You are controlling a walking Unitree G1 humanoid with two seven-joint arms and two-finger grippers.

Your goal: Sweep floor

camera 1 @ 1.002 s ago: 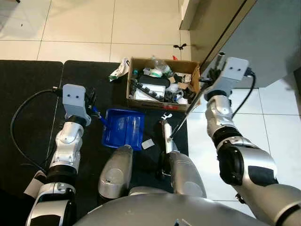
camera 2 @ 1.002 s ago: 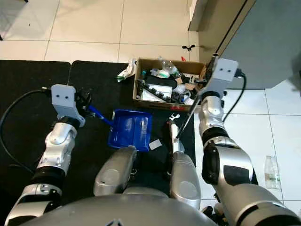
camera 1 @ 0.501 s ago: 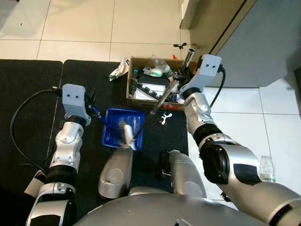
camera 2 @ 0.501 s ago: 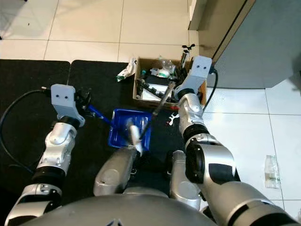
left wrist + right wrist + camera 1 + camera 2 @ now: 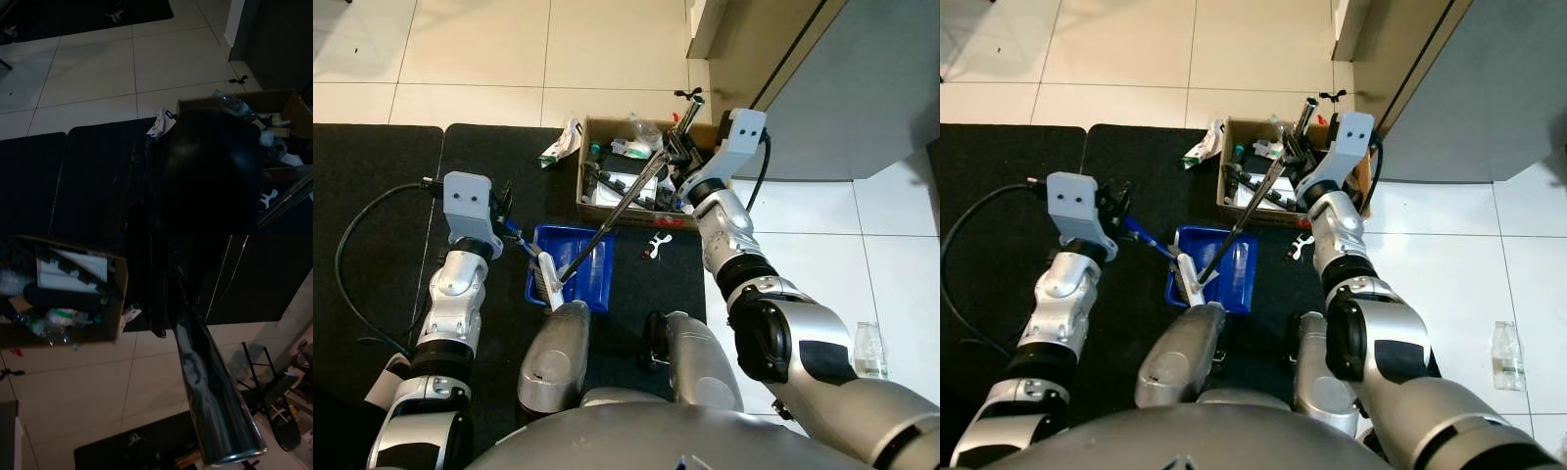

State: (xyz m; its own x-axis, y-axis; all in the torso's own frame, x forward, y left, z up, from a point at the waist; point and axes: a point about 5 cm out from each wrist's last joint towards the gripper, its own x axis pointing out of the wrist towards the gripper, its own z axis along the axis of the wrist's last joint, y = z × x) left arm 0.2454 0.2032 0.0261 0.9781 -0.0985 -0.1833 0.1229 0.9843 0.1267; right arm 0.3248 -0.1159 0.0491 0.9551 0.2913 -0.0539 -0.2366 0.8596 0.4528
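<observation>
Left eye view, nearest first: the robot's two silver thighs sit at the lower edge, over a black mat that covers the floor on its left. Just ahead of the left thigh lies a blue dustpan on the mat, its handle leading back to the left end effector, which is clamped on that handle. The pale brush head of a broom rests on the near left part of the dustpan. From it a thin dark broom pole slants up and away to the right, crossing over a cardboard box. The right end effector is closed around the pole above the box; in the right wrist view the metal pole runs along its black fingers. On the mat just right of the dustpan lies a small white scrap. The box, touching the mat's far edge, holds a jumble of rubbish, with a plastic bottle among it. A crumpled white wrapper lies beside the box's left corner. Beyond is pale tiled floor, and to the right a grey cabinet. A clear bottle stands on the tiles near the right arm.
</observation>
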